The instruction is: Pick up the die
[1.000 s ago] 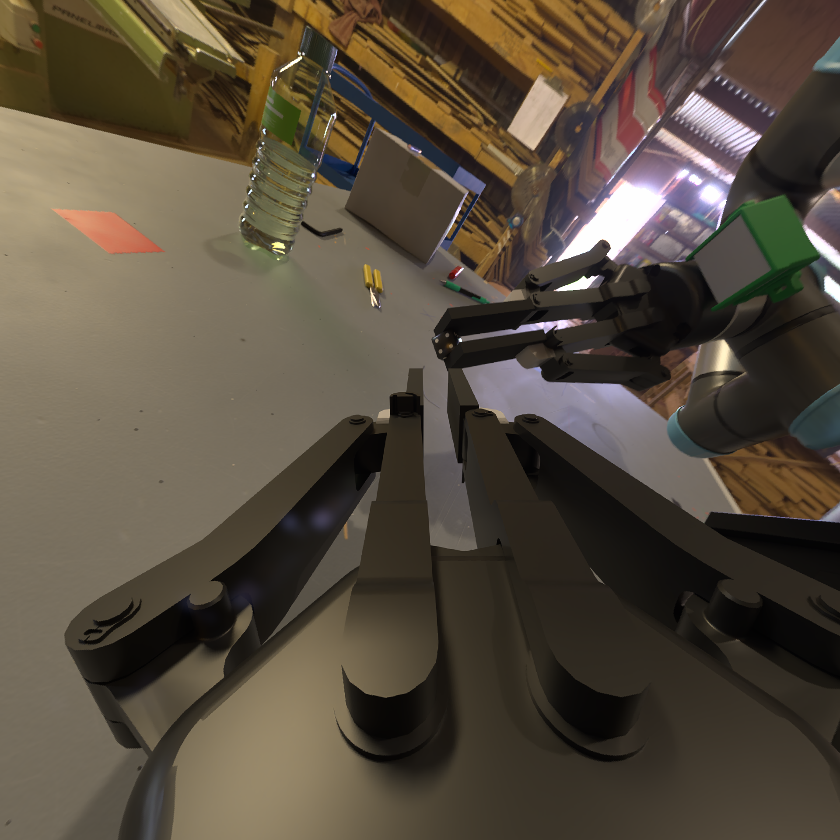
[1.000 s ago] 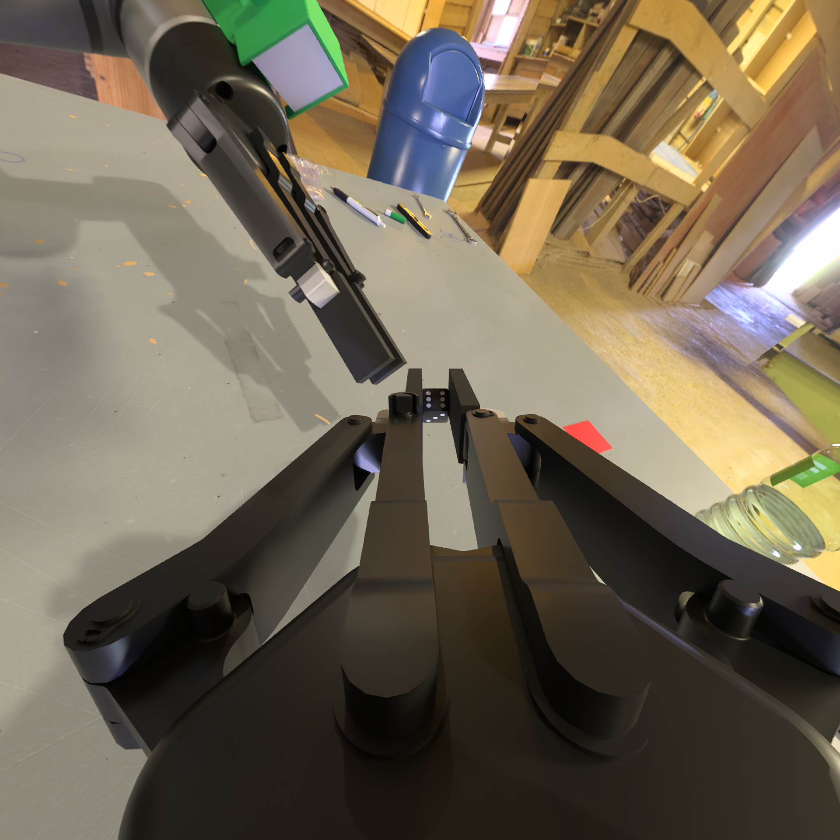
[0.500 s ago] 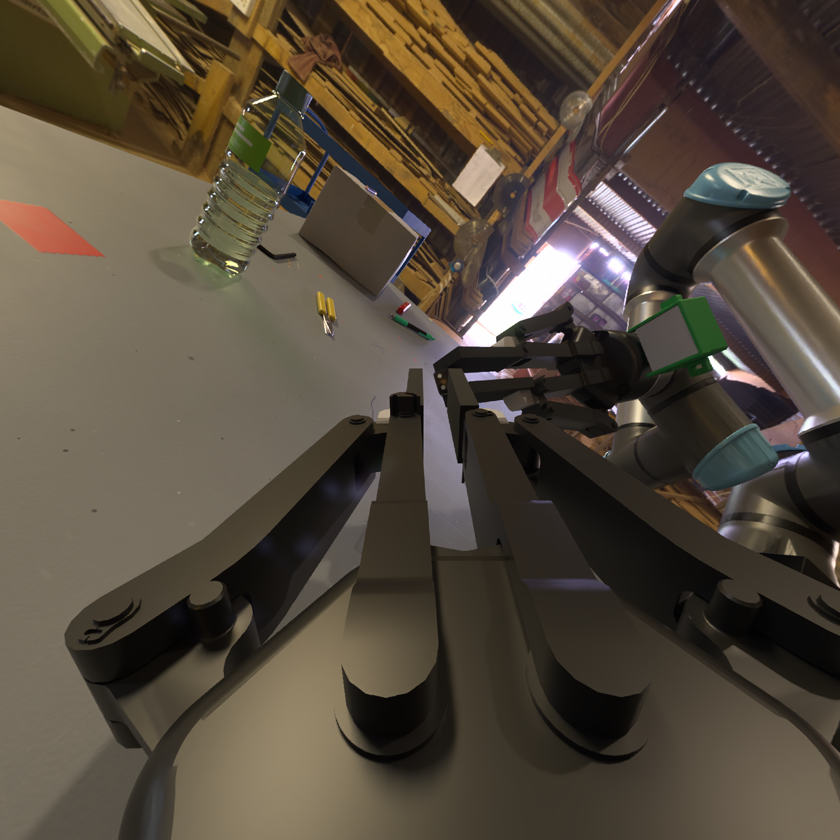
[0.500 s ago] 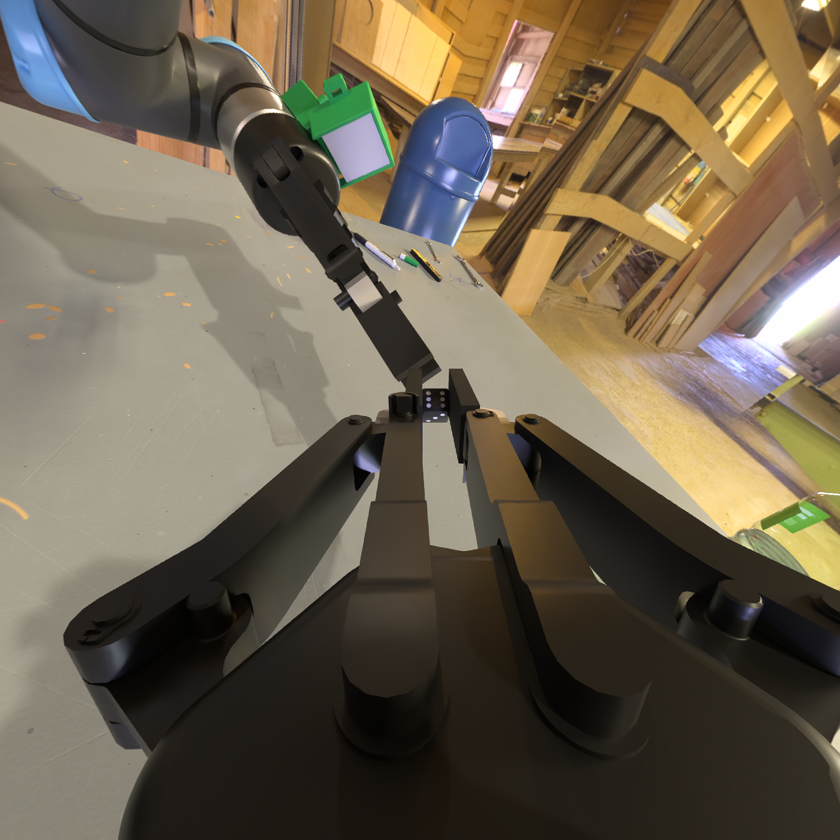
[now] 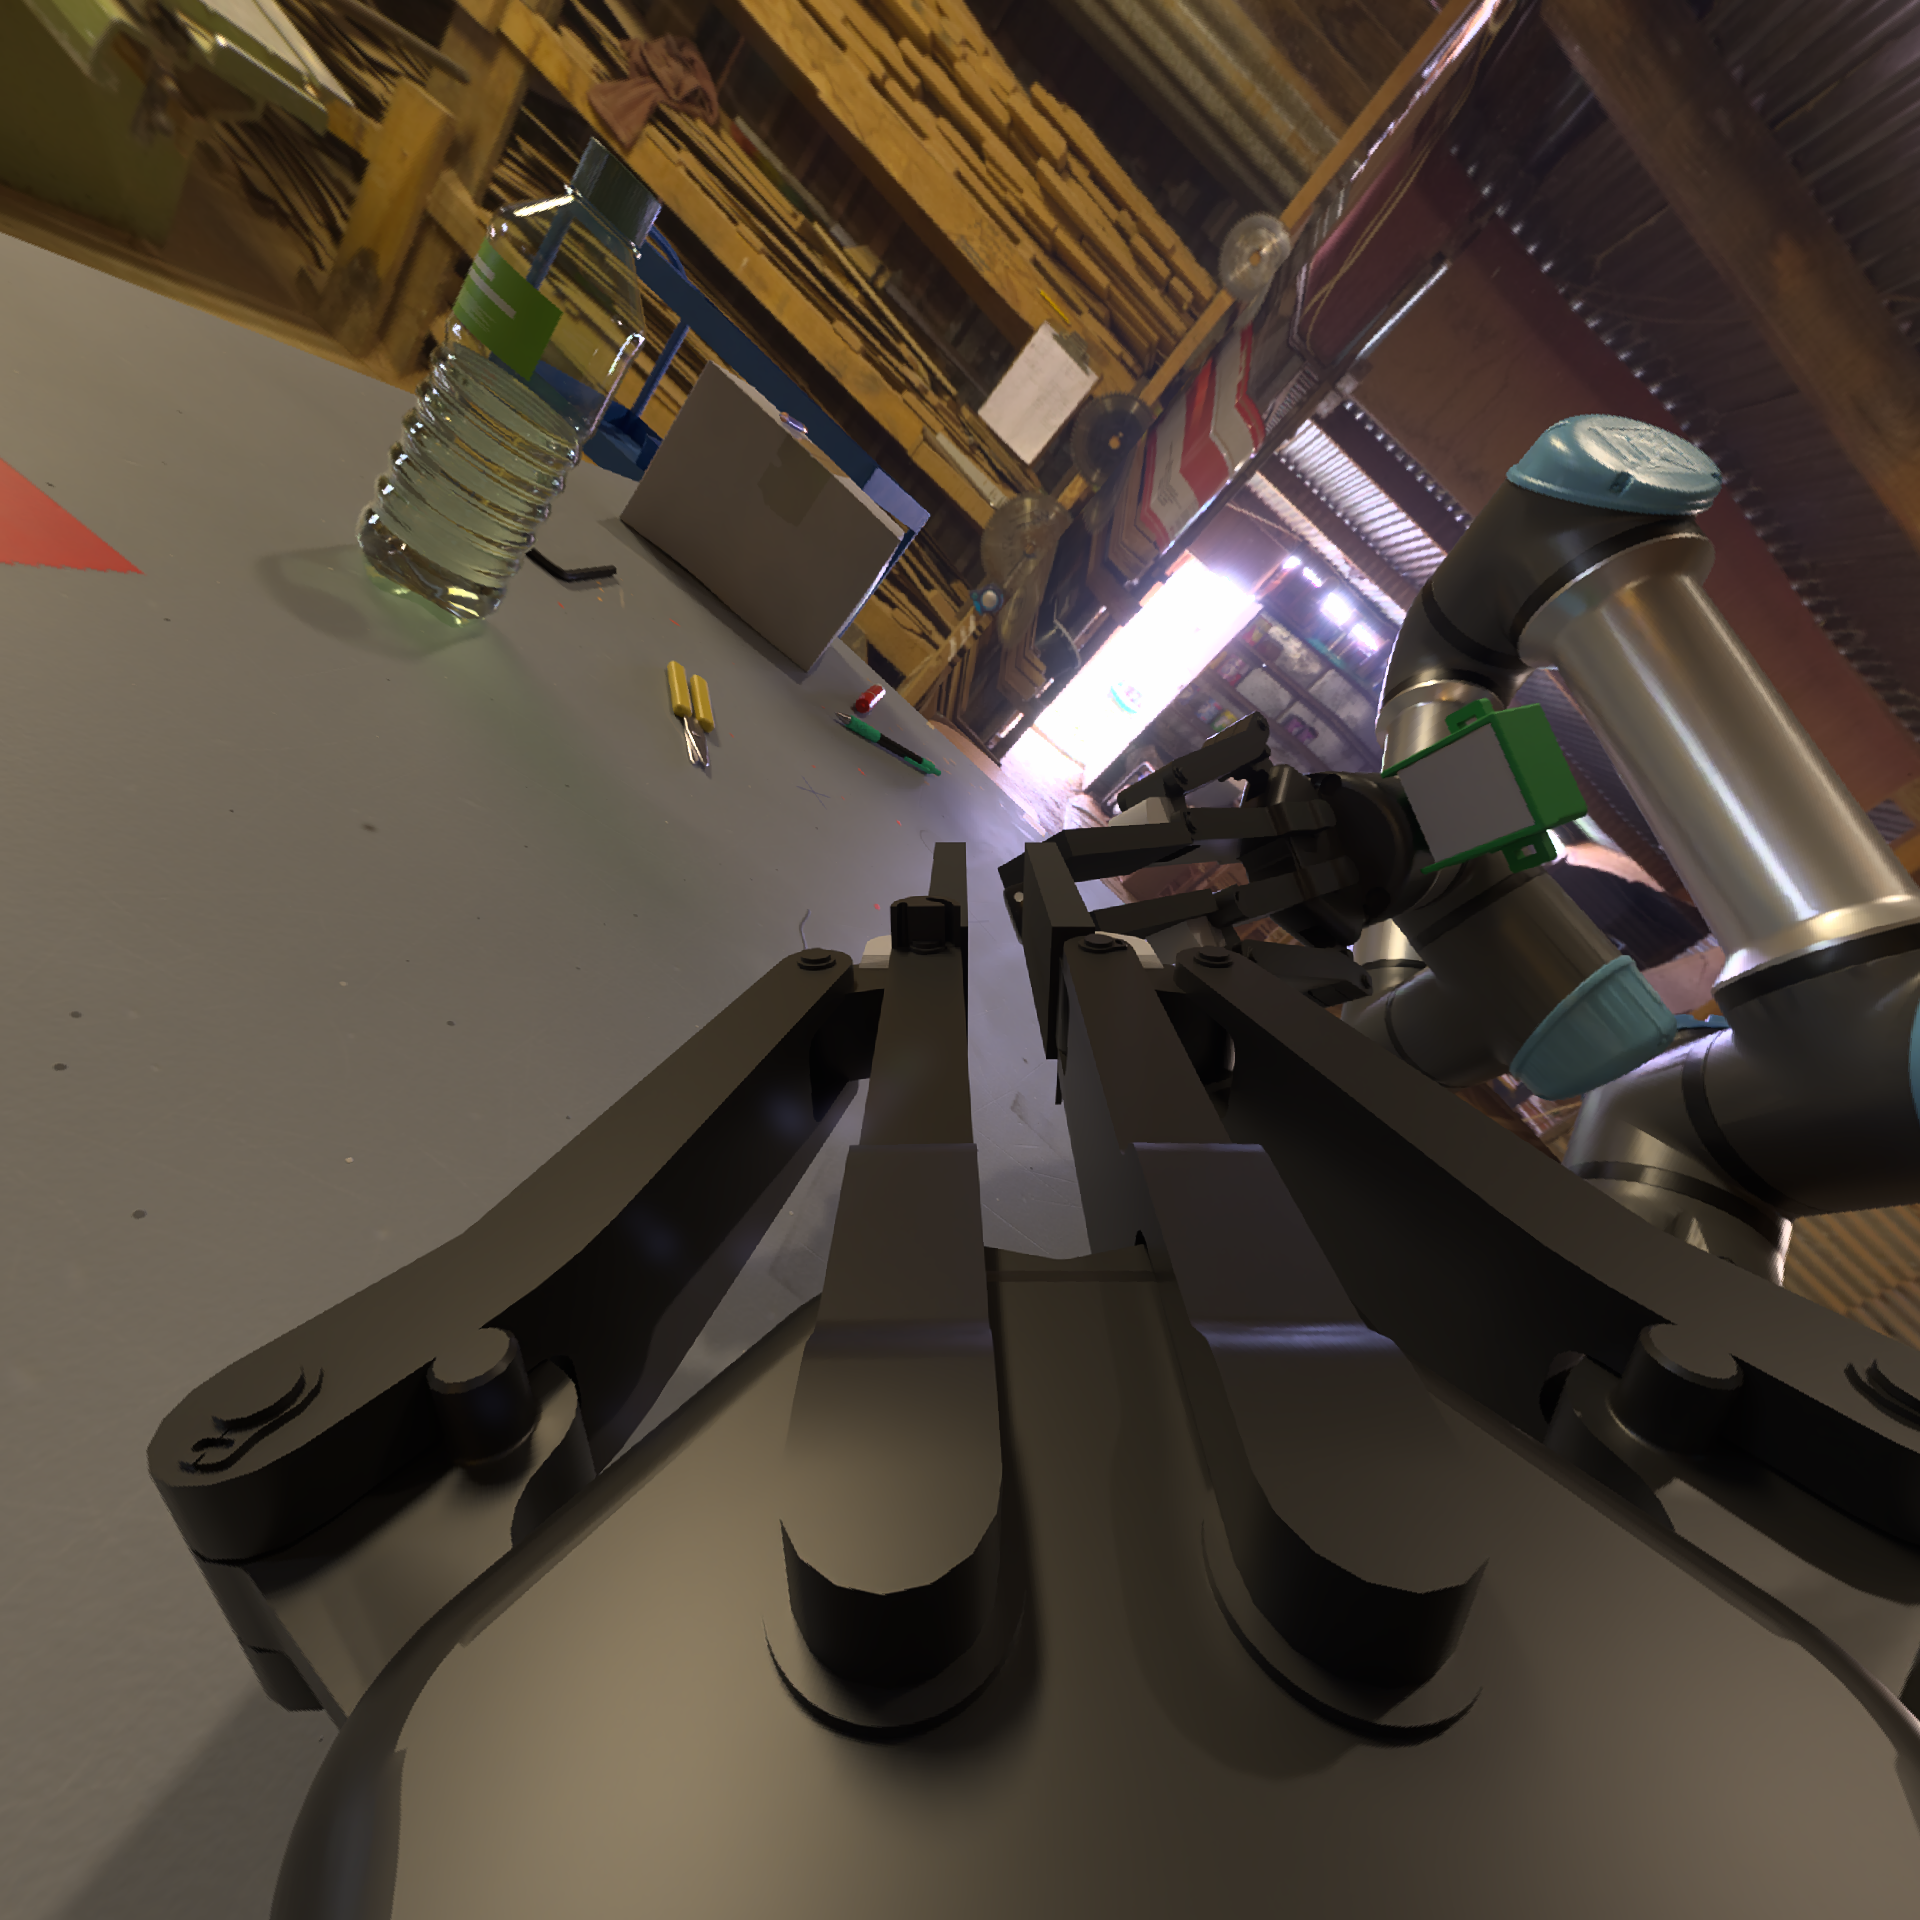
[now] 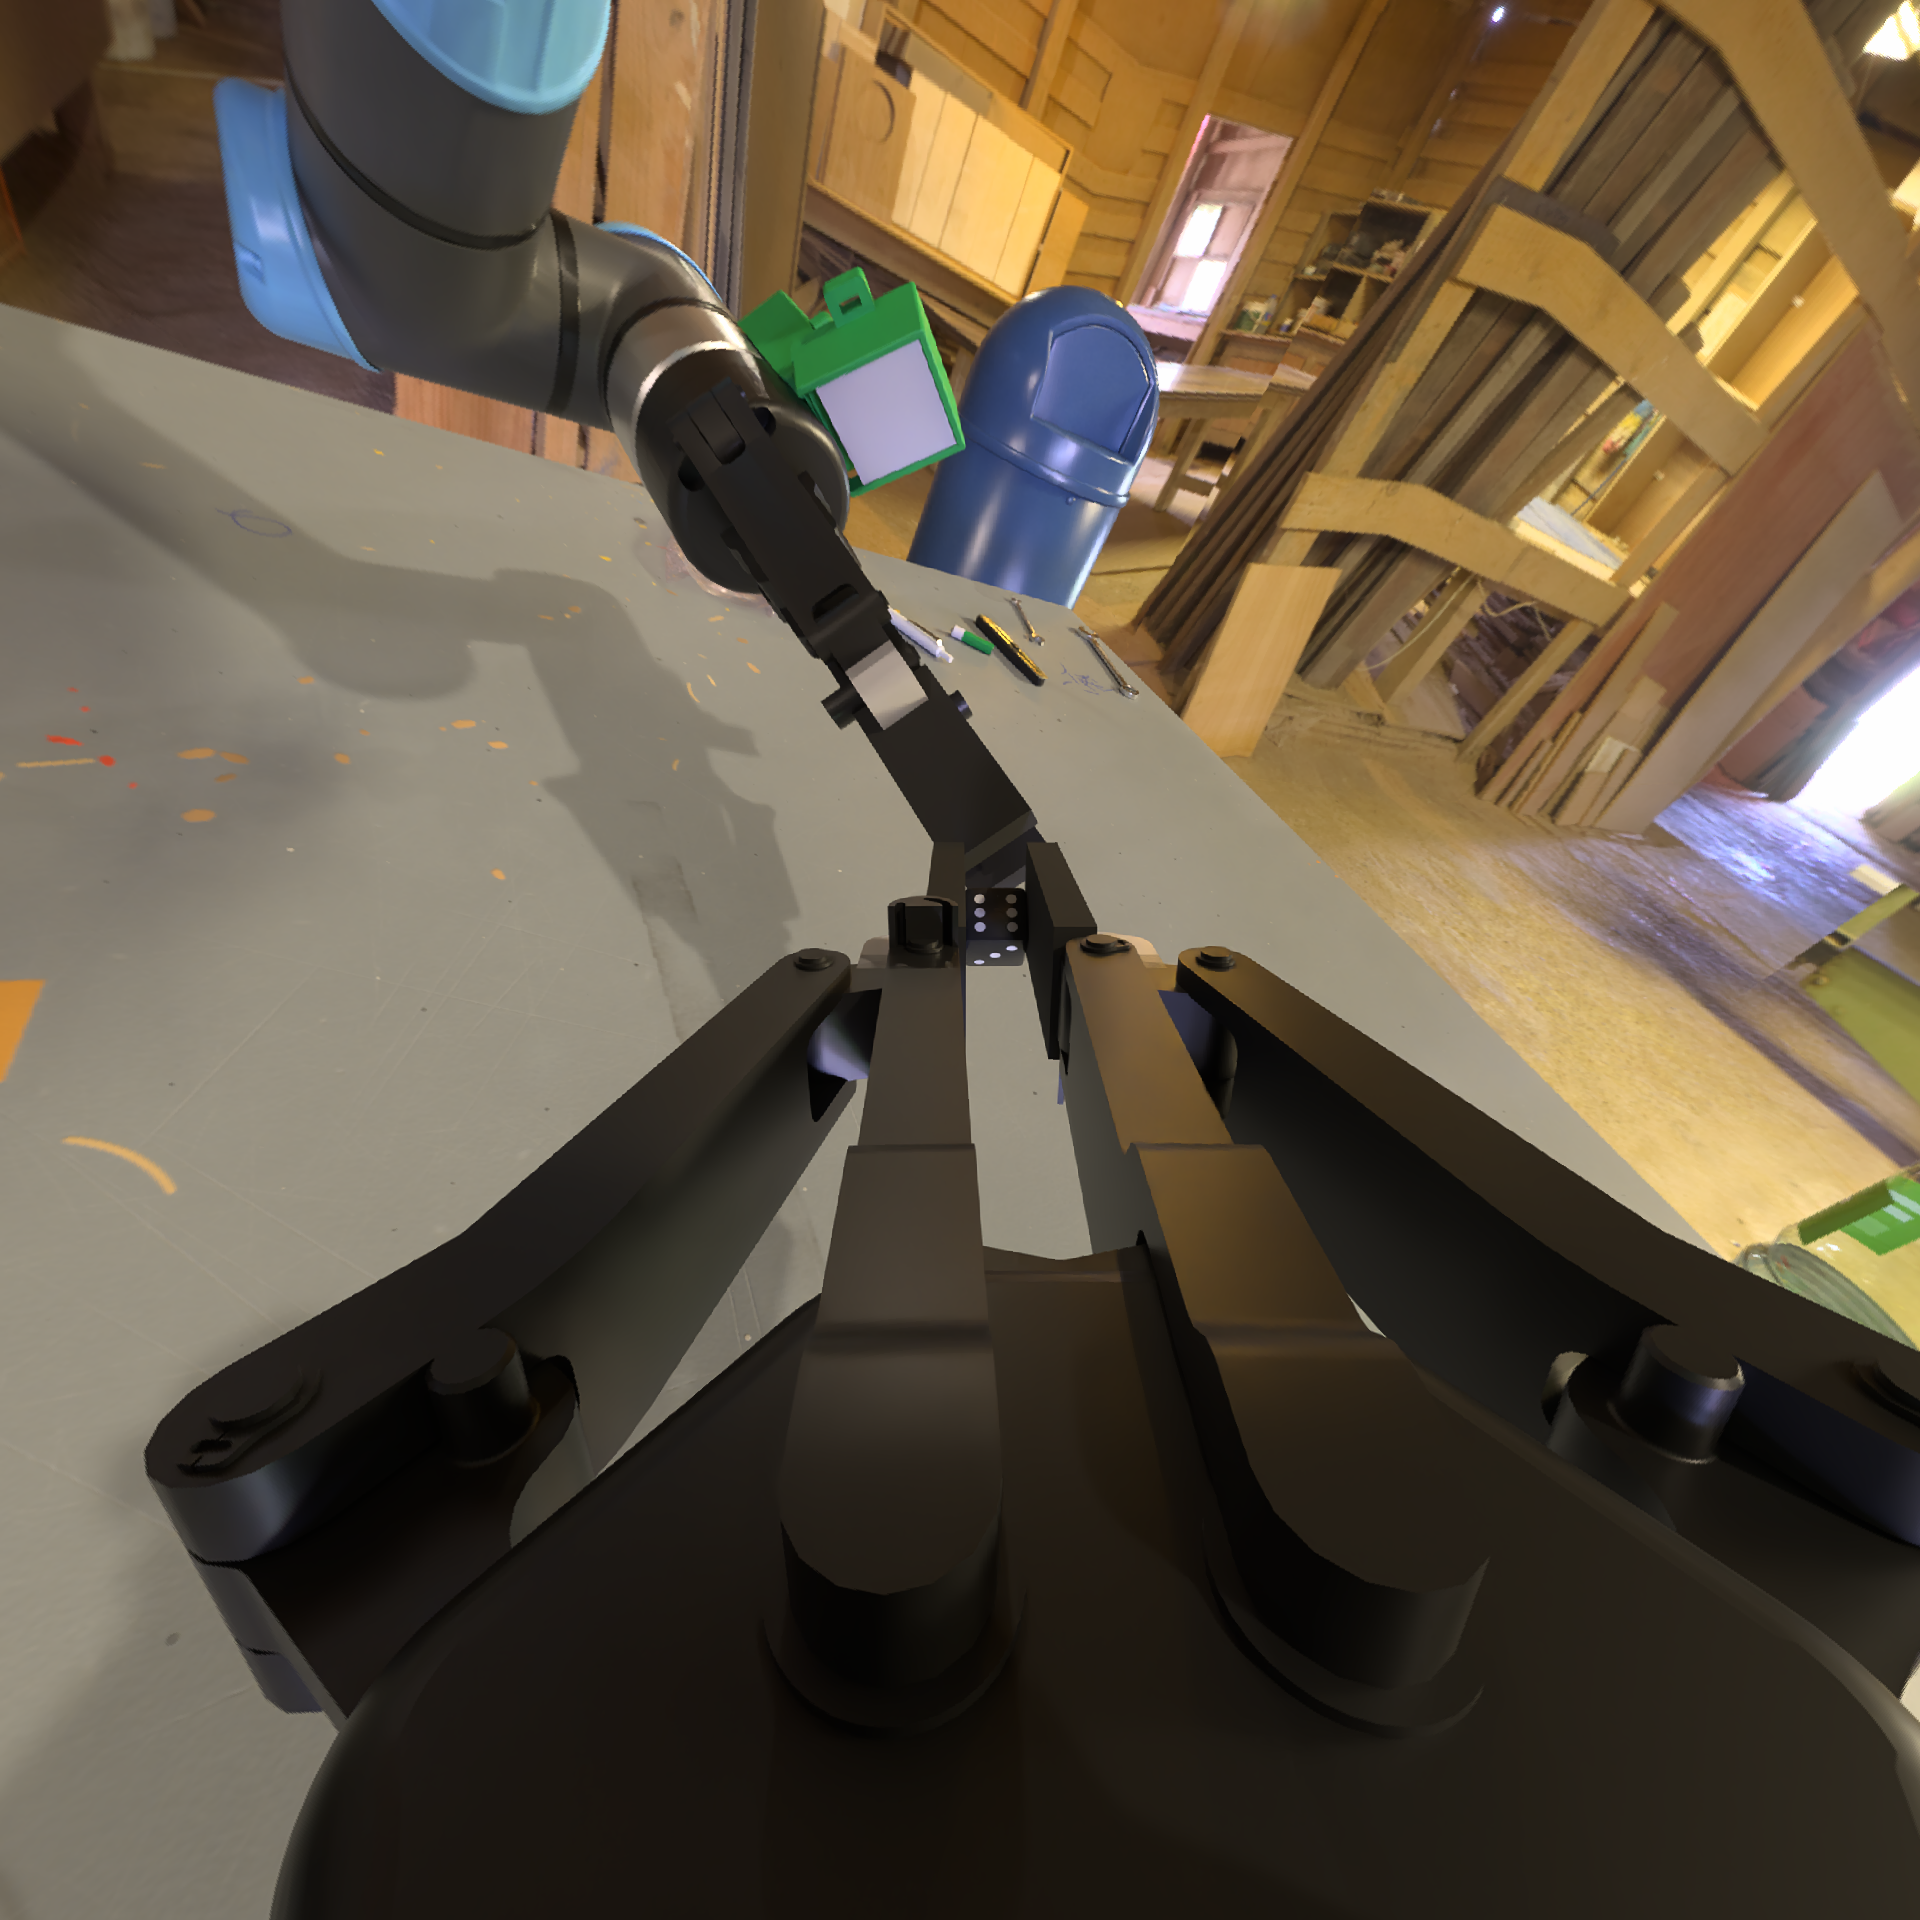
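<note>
**Right gripper pinching die, left tips closing in**

Moved since 1 s back: left gripper (image 6: 982,821) now w/ tips right at right gripper's tips, vs. apart and higher before; die unchanged between right fingers. Bottle shifted toward frame left in left wrist view as cam swung.

Left wrist view, L to R: red patch (image 5: 52,530) on grey table (image 5: 312,883), clear bottle (image 5: 488,436) w/ green label standing upright, small black hex key (image 5: 571,568) just behind it, grey box (image 5: 769,520), yellow-handled tools (image 5: 689,701), green pen (image 5: 894,746), then right gripper (image 5: 1023,883) at far end. Left gripper (image 5: 992,914) fingers nearly together, narrow gap, nothing seen between.

Right wrist view, L to R: orange paint flecks on table (image 6: 312,935), left arm w/ green-framed block, blue bin (image 6: 1039,457) behind table edge, pens and wrenches (image 6: 1101,660) near edge. Right gripper (image 6: 997,914) clamped on black die (image 6: 995,925) w/ white pips, held betw. fingertips, above table. Whether left tips touch die: can't tell.
</note>
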### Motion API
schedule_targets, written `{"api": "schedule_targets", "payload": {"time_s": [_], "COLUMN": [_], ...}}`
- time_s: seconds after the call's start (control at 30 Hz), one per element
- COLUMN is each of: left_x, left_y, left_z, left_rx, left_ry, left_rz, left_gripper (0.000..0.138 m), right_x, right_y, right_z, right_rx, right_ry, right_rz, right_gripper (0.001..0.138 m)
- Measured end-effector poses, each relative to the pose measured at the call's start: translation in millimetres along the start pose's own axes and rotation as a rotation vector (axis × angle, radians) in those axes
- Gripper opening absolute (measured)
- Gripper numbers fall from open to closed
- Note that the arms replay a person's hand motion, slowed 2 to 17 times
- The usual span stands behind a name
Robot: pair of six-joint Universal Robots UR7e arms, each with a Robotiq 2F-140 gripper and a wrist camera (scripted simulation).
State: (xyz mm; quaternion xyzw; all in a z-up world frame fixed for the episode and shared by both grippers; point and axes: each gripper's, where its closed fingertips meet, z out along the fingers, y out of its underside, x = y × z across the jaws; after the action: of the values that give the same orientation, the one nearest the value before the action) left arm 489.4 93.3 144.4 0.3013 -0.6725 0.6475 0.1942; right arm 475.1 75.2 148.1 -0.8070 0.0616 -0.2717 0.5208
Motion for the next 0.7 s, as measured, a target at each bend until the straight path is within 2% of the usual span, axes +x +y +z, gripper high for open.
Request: {"api": "schedule_targets", "payload": {"time_s": [0.2, 0.4, 0.7], "left_x": [4, 10, 19], "left_y": [2, 3, 5], "left_z": [2, 3, 5], "left_rx": [-0.026, -0.044, -0.052], "left_ry": [0.03, 0.068, 0.118], "left_rz": [-0.006, -0.011, -0.004], "left_gripper": [0.015, 0.015, 0.015], "right_x": [-3, -7, -17], "right_y": [-6.2, -12.8, -16.9], "right_z": [-4, -9, -18], "right_rx": [0.045, 0.107, 0.186], "right_ry": [-0.041, -0.107, -0.265], "right_rz": [0.063, 0.158, 0.369], "right_gripper": [0.016, 0.016, 0.016]}}
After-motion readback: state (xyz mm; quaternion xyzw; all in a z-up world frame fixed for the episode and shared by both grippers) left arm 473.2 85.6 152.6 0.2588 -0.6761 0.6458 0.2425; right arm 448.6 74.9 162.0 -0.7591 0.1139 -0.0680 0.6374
